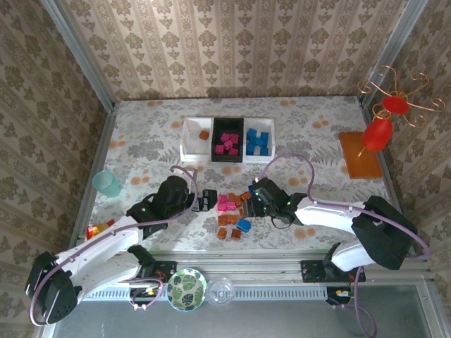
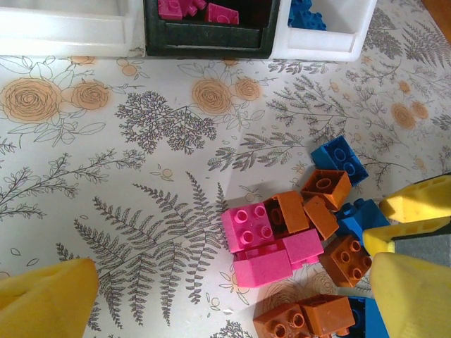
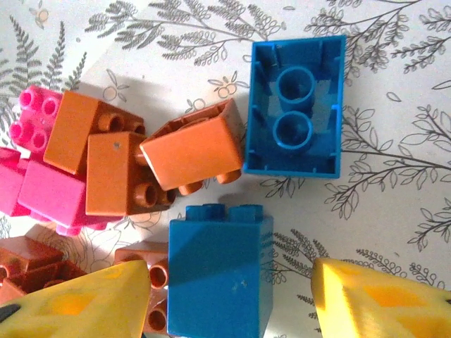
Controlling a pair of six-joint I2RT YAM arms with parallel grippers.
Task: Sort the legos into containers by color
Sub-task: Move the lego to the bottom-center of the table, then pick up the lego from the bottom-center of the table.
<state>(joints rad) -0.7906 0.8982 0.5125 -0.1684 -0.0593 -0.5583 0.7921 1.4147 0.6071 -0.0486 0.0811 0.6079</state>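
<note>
In the top view the containers sit in a row at upper centre of the table. The left bin holds a lone brick. The middle bin and the right bin each hold several. Below them, at the frame's centre, the loose legos lie in a heap, many touching. The left gripper sits just left of the heap and the right gripper just right of it (in the right wrist view, a near brick lies between its fingers at bottom centre). A cup stands at far left, a board at far right and a plate at the bottom edge.
</note>
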